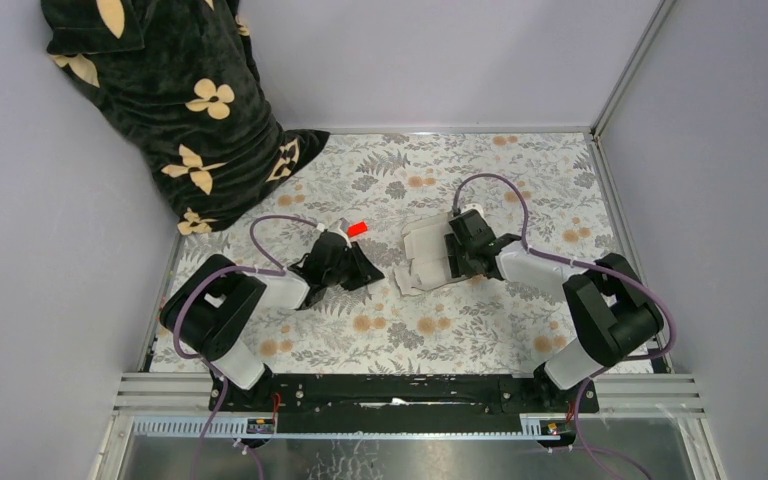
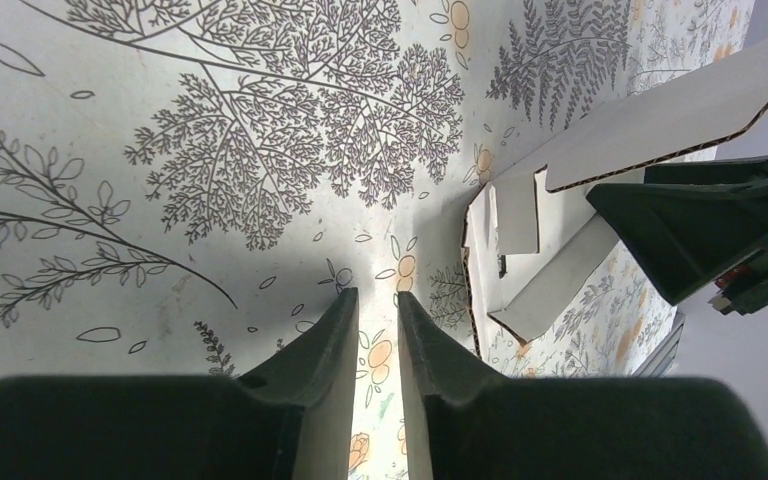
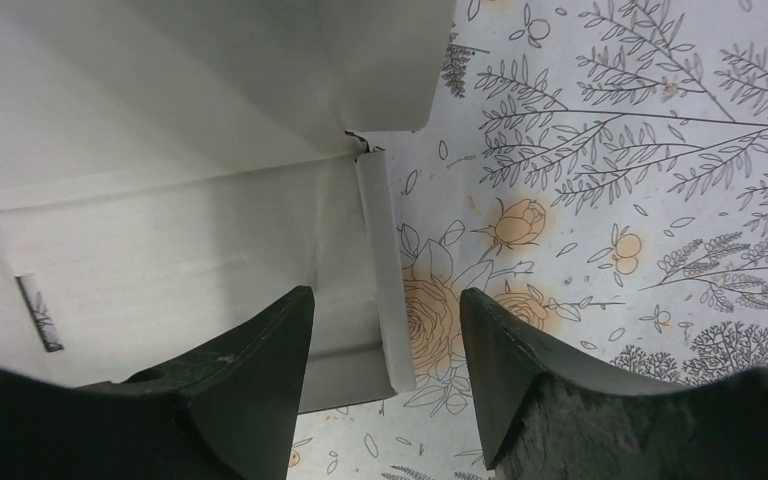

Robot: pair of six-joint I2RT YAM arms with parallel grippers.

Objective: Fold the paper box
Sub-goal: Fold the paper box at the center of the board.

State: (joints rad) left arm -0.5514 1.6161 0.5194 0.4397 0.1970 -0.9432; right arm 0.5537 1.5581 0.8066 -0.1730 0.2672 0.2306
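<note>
Paper box (image 1: 422,256) is lying mid-table on the floral table (image 1: 440,335), partly folded. It is sitting right at the right gripper (image 3: 384,312) and near the left gripper (image 2: 373,305), which is hanging apart from it on its left side. Right jaws are standing wide, straddling a narrow side flap at the sheet's edge without pinching it. Left jaws are showing only a thin slit with nothing in it. Step is looking like raising a wall. To do it well, the right one should be closing on the flap close to the score line, not the tip, and turning about that line. Meanwhile the left should be pressing the base panel flat to stop sliding. Thin card, so a light squeeze, or it's creasing off-line. In the top view the long axis is running roughly away from the arm bases, leaning slightly left at the far end. One large panel is tilting up off the table.
</note>
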